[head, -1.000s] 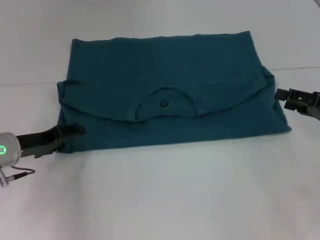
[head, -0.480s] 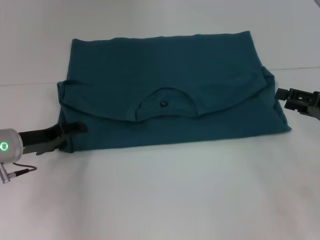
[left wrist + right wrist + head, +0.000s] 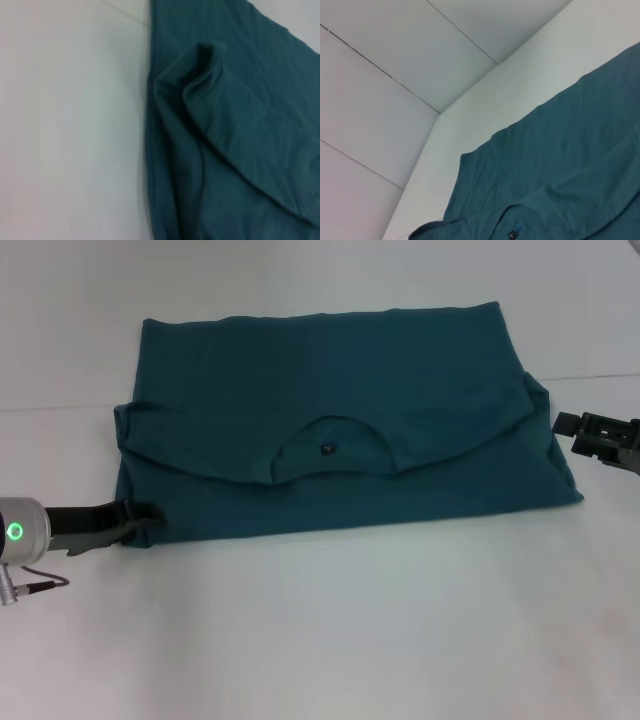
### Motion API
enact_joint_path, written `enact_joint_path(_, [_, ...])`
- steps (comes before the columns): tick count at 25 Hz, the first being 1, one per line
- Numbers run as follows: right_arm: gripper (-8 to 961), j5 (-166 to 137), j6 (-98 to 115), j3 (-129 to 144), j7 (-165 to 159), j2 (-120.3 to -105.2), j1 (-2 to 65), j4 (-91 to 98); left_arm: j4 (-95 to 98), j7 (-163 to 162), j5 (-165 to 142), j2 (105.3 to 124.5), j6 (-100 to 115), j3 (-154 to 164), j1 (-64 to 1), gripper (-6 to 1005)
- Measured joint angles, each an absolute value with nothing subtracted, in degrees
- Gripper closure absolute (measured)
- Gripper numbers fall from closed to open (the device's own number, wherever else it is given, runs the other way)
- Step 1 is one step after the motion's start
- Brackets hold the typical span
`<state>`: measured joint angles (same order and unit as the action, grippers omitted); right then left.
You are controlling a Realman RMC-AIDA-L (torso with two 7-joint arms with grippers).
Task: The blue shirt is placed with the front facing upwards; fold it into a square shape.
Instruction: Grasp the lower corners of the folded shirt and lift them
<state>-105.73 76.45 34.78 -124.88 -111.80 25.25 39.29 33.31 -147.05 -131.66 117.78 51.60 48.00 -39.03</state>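
Note:
The blue shirt (image 3: 330, 400) lies flat on the white table, folded across, with its upper part laid over toward me. Its round neckline and small dark tag (image 3: 327, 449) show in the middle. My left gripper (image 3: 143, 515) lies low on the table at the shirt's near left corner, its fingers still apart and closing on the cloth edge. The left wrist view shows the shirt (image 3: 240, 125) with a puckered sleeve fold beside bare table. My right gripper (image 3: 572, 428) hovers just off the shirt's right edge, beside the folded sleeve. In the right wrist view the shirt (image 3: 570, 170) spreads out below.
The white table (image 3: 350, 640) stretches wide in front of the shirt and on both sides. A thin seam line (image 3: 60, 408) crosses the surface behind the shirt's left and right edges. Pale wall panels (image 3: 395, 75) stand behind the table.
My left gripper's fingers stood apart at the shirt's corner half a second ago and are now closing on it, slightly lower. The right gripper has stayed in place.

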Motion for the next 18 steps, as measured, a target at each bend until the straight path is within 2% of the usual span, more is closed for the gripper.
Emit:
enact_joint_path(5, [234, -105.73, 76.61, 34.34, -124.85, -111.80, 25.10, 39.28, 36.08, -147.04, -131.90, 118.85, 51.60, 48.00, -38.36, 525])
enact_joint_path(10, [234, -105.73, 76.64, 34.13, -124.82, -111.74, 25.03, 38.58, 36.14, -147.05, -132.02, 118.90, 51.60, 47.99, -38.41, 674])
enact_joint_path(15, [234, -105.73, 76.64, 34.10, -124.74, -111.63, 25.05, 38.50, 36.22, -147.05, -132.08, 118.84, 51.59, 47.99, -38.41, 873])
enact_joint_path(18, [234, -105.73, 76.64, 34.03, -124.72, -111.62, 25.10, 38.49, 36.44, -147.04, -132.10, 118.83, 51.60, 47.98, -38.38, 912])
